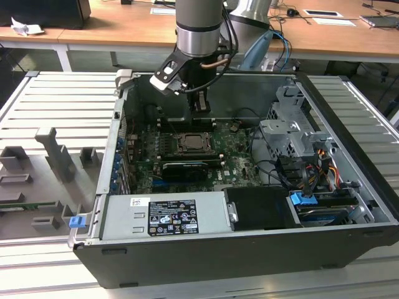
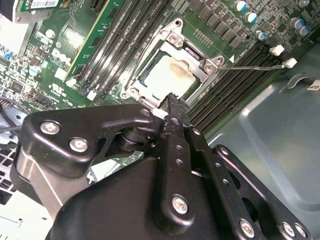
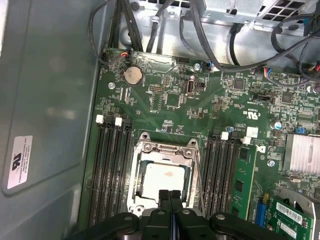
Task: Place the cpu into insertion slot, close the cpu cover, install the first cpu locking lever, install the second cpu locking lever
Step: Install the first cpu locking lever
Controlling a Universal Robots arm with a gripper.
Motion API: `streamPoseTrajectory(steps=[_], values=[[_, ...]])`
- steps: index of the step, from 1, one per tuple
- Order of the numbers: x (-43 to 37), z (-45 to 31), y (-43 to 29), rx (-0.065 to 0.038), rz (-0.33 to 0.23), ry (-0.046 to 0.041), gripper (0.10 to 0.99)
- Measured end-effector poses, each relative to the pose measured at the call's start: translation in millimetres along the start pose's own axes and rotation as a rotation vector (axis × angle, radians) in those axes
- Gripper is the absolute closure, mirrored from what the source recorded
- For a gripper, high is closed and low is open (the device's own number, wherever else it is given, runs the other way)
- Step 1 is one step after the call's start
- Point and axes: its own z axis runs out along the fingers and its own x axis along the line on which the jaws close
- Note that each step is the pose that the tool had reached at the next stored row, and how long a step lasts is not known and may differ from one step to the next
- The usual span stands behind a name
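**Gripper over the covered cpu**

The gripper (image 3: 170, 196) hangs over the near edge of the slot (image 3: 133, 196), its jaws pressed together. The cpu (image 3: 162, 180) lies in the slot, and the cover (image 3: 167, 148) lies flat around it. Memory slots (image 3: 112, 170) flank both sides. The case wall (image 3: 45, 100) stands close by, and cables (image 3: 232, 45) cross beyond the board.

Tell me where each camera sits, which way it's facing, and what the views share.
Exterior view: off the arm, above the open computer case, looking down into it; the arm and pincer hang over the motherboard.
First wrist view: on the wrist, looking along the pincer at the cpu framed by the cpu cover.
Second wrist view: on the wrist, from another side, looking past the pincer at the cpu.
Shared: both wrist views show the pincer's shut tips and the cpu.
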Motion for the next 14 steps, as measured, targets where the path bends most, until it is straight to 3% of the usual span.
streamPoseTrajectory(steps=[14], values=[[0.0, 0.0, 0.0, -0.001, -0.106, 0.0044, 0.980]])
